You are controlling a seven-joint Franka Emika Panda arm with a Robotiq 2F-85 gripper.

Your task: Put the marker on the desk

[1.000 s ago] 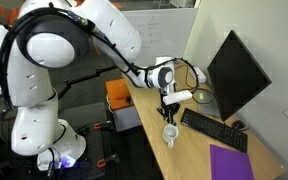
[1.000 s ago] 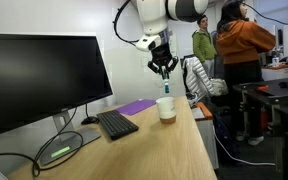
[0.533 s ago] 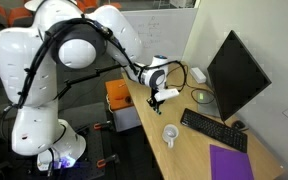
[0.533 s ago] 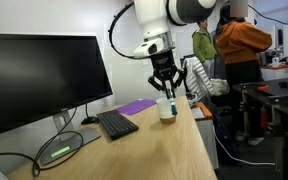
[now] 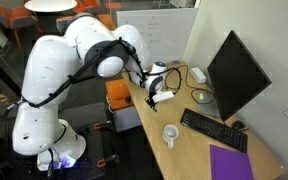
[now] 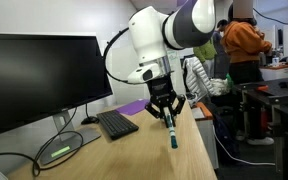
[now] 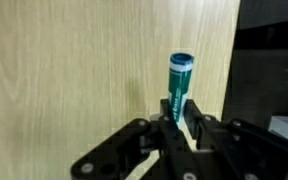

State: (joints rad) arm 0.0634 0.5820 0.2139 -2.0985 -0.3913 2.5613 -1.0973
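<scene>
My gripper (image 6: 168, 113) is shut on a green marker (image 6: 171, 136) and holds it upright, tip down, at or just above the pale tan desk (image 6: 134, 155). In the wrist view the marker (image 7: 180, 80) stands between the two black fingers (image 7: 179, 118), over the desk (image 7: 74, 60) near its edge. In an exterior view the gripper (image 5: 156, 97) is over the end of the desk (image 5: 184, 155) by the orange-topped cabinet (image 5: 118, 93). I cannot tell whether the tip touches the desk.
A white mug (image 5: 170, 133), a black keyboard (image 5: 213, 129), a monitor (image 5: 234, 73) and a purple pad (image 5: 231, 163) are on the desk. The keyboard (image 6: 116, 123) and monitor (image 6: 44, 75) lie beside the gripper. People (image 6: 239, 45) stand behind.
My gripper carried the marker away from above the mug, along the desk toward the cabinet end, and lowered it close to the desk top.
</scene>
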